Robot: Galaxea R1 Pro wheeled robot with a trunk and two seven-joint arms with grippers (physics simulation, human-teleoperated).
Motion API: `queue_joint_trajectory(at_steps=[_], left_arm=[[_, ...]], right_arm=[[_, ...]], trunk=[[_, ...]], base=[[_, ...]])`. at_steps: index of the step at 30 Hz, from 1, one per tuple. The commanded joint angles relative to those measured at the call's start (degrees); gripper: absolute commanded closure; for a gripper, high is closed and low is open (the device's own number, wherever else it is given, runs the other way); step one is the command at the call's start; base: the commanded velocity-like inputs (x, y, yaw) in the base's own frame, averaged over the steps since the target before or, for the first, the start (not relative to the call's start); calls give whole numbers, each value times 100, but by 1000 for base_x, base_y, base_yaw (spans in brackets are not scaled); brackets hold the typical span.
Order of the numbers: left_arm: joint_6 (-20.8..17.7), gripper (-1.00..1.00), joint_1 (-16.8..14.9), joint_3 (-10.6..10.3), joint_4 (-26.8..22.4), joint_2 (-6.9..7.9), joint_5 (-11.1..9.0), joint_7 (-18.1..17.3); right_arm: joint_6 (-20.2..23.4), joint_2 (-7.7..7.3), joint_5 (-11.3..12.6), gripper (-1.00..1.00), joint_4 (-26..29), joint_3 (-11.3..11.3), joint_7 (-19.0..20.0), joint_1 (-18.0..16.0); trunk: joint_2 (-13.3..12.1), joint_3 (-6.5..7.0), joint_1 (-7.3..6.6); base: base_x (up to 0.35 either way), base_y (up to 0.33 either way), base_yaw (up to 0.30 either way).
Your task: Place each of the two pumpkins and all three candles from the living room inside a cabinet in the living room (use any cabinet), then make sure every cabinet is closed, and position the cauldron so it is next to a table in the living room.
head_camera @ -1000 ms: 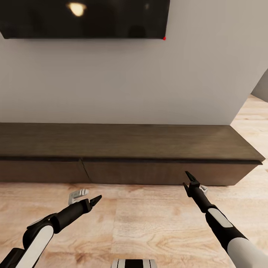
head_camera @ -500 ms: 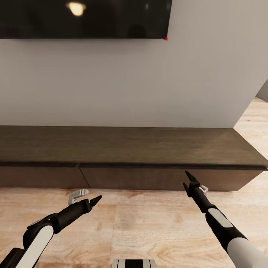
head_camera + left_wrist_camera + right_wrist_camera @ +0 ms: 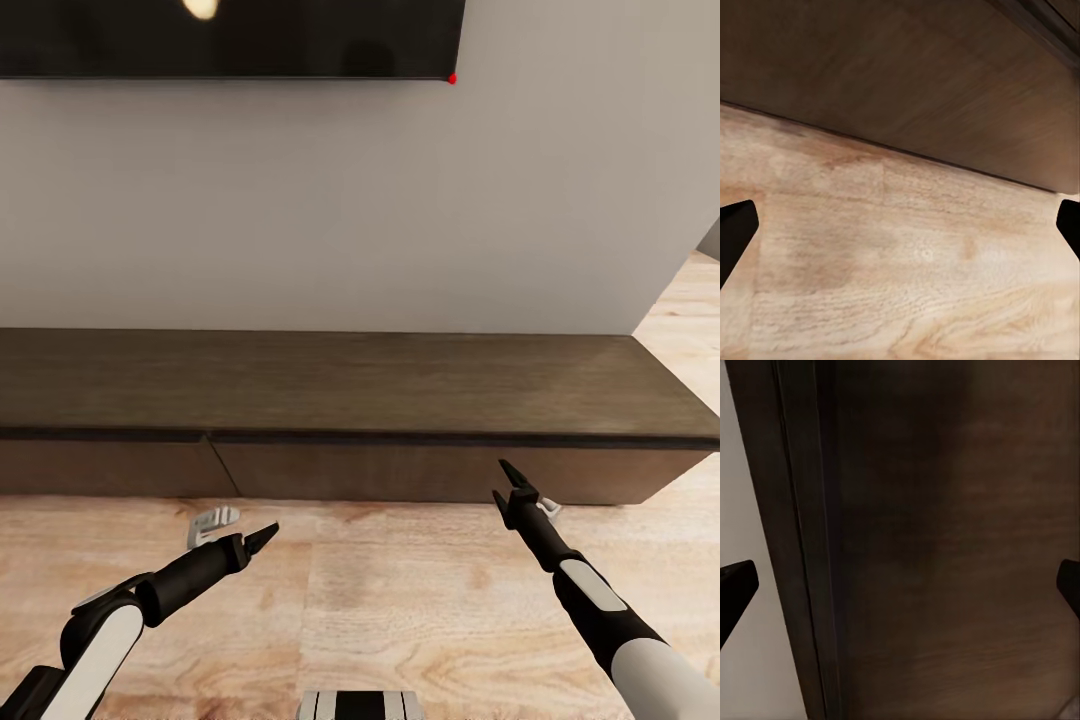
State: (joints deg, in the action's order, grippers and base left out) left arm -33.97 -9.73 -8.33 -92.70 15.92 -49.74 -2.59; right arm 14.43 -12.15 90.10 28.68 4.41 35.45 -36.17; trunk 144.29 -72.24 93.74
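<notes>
Facing closed cabinet [image 3: 400, 400]; view tilted lower, nearer.

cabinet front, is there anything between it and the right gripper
Nothing visible stands between them. The right gripper hangs open just before the cabinet with its plain drawer front straight ahead and only bare floor below. The left gripper hangs off to the side, lower over the floor.
</notes>
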Motion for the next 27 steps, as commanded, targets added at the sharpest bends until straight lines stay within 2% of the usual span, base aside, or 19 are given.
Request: queue_joint_trajectory(at_steps=[1, 11, 27], left_arm=[[-20, -100, -3, -1, -2, 4, -10, -8], [-22, -100, -3, -1, 3, 67, -10, -17], [-22, -100, -3, -11, 7, 95, -10, -22]], right_arm=[[16, -7, 60, -100, -5, 34, 17, -4], [16, -7, 60, -100, -4, 34, 19, -4], [7, -7, 60, -100, -10, 34, 6, -4]], trunk=[[2, -4, -1], [2, -4, -1], [2, -4, -1]], base=[[0, 0, 0], [7, 0, 0], [101, 0, 0]])
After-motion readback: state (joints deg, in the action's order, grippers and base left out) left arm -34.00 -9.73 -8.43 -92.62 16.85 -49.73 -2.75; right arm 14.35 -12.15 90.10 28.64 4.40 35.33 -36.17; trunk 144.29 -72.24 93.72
